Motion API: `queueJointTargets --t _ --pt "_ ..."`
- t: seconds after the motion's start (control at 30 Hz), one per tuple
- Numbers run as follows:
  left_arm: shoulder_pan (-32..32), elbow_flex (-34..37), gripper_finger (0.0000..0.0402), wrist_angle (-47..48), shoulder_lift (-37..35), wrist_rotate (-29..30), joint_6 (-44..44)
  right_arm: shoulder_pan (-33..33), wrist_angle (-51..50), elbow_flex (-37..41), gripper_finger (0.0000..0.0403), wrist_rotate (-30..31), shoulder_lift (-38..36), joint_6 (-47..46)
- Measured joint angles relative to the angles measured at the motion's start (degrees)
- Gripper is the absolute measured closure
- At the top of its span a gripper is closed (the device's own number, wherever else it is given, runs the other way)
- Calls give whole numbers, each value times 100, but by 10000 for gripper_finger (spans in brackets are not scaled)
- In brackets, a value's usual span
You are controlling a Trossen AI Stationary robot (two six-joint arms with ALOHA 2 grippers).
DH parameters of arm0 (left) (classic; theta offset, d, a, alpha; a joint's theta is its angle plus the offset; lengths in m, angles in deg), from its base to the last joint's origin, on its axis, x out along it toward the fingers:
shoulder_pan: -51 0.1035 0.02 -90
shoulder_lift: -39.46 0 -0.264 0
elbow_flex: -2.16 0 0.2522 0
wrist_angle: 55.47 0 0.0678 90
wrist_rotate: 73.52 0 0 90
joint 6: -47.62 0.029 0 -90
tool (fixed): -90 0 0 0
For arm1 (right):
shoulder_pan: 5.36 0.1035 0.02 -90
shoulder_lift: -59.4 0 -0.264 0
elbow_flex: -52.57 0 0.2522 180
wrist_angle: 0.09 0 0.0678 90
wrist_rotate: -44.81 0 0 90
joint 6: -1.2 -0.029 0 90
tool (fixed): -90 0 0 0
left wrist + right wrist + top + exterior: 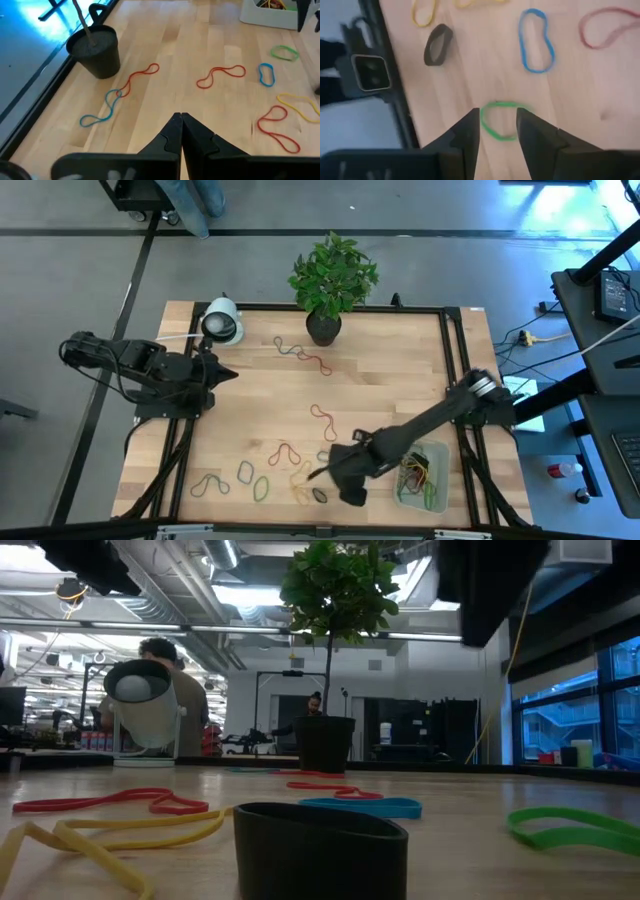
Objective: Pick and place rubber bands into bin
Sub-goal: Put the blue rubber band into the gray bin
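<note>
Rubber bands lie flat and scattered on the wooden table: red ones (325,417), a yellow one (300,476) and a black one (320,494). My right gripper (498,119) hangs open near the table's front edge, pointing down. A green band (501,121) lies on the wood below the gap between its fingers, apart from them. A blue band (536,40) and the black band (438,44) lie just beyond. The bin (422,477) stands at the front right with several bands inside. My left gripper (181,118) waits shut at the table's left side (228,373).
A dark plant pot (323,328) stands at the far middle, with a red and a blue band (107,105) lying beside it. A white round device (222,321) sits at the far left. More bands (262,487) lie along the front left. A small camera (369,74) sits on the front edge.
</note>
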Motion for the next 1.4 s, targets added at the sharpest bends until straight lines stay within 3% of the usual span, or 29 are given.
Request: queueJointTargets --t 0.1,0.27,0.43,0.73,0.93,1.13,1.4 --pt "0 0 399 100 -107 0 22 -86 -518 -694 272 -12 562 395" --pt "0 0 400 115 -260 0 45 -298 -485 -1317 272 34 1212 918" --pt "0 0 399 113 -345 -26 89 -544 -117 -1470 272 44 1612 1436" --pt "0 0 399 114 -360 -120 130 -800 -218 -1446 272 49 2056 1432" --pt "0 0 400 113 -358 -168 153 -771 -197 -1466 297 105 2192 1238" --pt "0 0 400 113 -358 -168 153 -607 -270 -1458 390 203 2153 891" --pt "0 0 400 62 -355 -392 258 -268 -917 -1438 399 11 1284 528"
